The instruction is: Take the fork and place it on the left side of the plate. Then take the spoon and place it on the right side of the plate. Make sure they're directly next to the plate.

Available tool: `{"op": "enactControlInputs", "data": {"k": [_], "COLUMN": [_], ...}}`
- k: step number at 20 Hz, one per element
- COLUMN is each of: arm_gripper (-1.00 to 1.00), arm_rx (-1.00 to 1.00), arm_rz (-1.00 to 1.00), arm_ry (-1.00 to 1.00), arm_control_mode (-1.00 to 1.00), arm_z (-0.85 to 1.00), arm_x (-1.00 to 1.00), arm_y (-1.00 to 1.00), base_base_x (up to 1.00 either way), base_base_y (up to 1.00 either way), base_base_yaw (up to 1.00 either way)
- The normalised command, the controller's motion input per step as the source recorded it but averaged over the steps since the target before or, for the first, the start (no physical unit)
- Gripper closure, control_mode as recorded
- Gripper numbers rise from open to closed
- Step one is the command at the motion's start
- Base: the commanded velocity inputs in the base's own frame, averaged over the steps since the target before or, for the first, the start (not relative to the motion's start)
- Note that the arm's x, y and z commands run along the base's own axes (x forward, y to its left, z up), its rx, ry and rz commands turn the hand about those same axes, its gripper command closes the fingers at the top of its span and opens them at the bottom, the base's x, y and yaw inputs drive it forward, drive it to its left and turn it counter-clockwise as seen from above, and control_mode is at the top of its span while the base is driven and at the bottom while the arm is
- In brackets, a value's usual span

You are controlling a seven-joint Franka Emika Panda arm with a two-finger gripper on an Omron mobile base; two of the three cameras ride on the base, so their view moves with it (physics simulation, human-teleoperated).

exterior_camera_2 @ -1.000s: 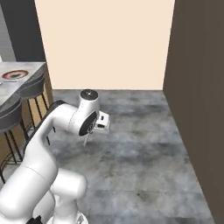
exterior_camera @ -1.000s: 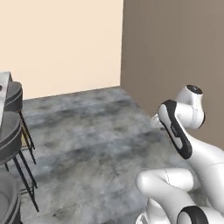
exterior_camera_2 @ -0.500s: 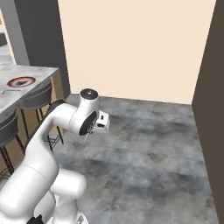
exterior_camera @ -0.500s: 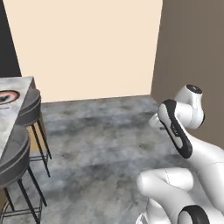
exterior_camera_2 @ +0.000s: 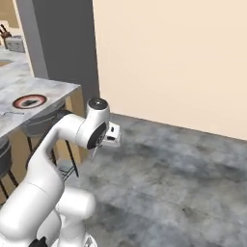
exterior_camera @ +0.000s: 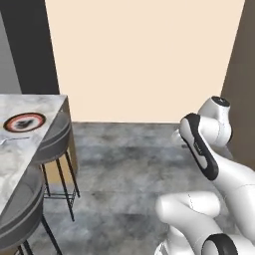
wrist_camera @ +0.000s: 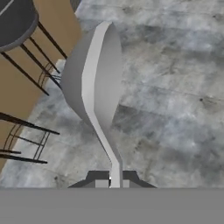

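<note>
Clamping the spoon's [wrist_camera: 94,78] handle, the fingers [wrist_camera: 101,183] point its bowl straight ahead.

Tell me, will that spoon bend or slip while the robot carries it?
Probably stiff: the pale silvery spoon stands straight out from the shut jaws without drooping. It may be slippery, since its smooth handle is pinched only near the bowl. Likely light, being so slim.

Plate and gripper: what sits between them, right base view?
In the right base view, the grey marble counter's edge and a grey round stool under it lie between the round red-and-black rimmed plate and the gripper.
</note>
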Motion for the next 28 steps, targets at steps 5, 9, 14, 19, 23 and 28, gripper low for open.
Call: {"op": "enactControlInputs", "data": {"k": [5, 9, 14, 19, 23, 28], "arm_gripper": [1.00, 1.00, 1.00, 1.00, 1.00, 1.00], "arm_rx": [0.00, 0.00, 0.00, 0.00, 0.00, 0.00], "arm_rz": [0.00, 0.00, 0.00, 0.00, 0.00, 0.00], "arm_ry": [0.00, 0.00, 0.00, 0.00, 0.00, 0.00], "arm_control_mode": [1.00, 1.00, 1.00, 1.00, 1.00, 1.00], "arm_z": [0.00, 0.00, 0.00, 0.00, 0.00, 0.00], "arm_x": [0.00, 0.00, 0.00, 0.00, 0.00, 0.00], "arm_y": [0.00, 0.00, 0.00, 0.00, 0.00, 0.00], "base_base_x": [1.00, 1.00, 1.00, 1.00, 1.00, 1.00], "base_base_y": [-0.29, -0.24, -0.25, -0.26, -0.28, -0.31], "base_base_yaw": [0.37, 0.45, 0.53, 0.56, 0.57, 0.60]}}
